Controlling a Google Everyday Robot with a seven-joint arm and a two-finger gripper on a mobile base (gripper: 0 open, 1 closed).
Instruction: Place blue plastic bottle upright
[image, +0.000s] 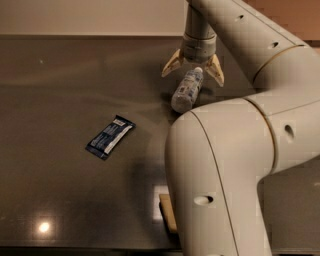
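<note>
End effector (193, 79) spread wide astride cap end of blue plastic bottle (184, 93) lying on tabletop (60, 90); wrapper (110, 136) well left.

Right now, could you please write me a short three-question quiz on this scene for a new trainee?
1. True or false: the blue plastic bottle stands upright on the table.
2. Multiple choice: the gripper is A) shut on the bottle, B) open, with one finger on each side of the bottle's cap end, C) down at the table's near edge.
3. Fill in: in the camera view, the snack wrapper lies to the ____ of the bottle.
Key: 1 false, it lies on its side; 2 B; 3 left.
</note>
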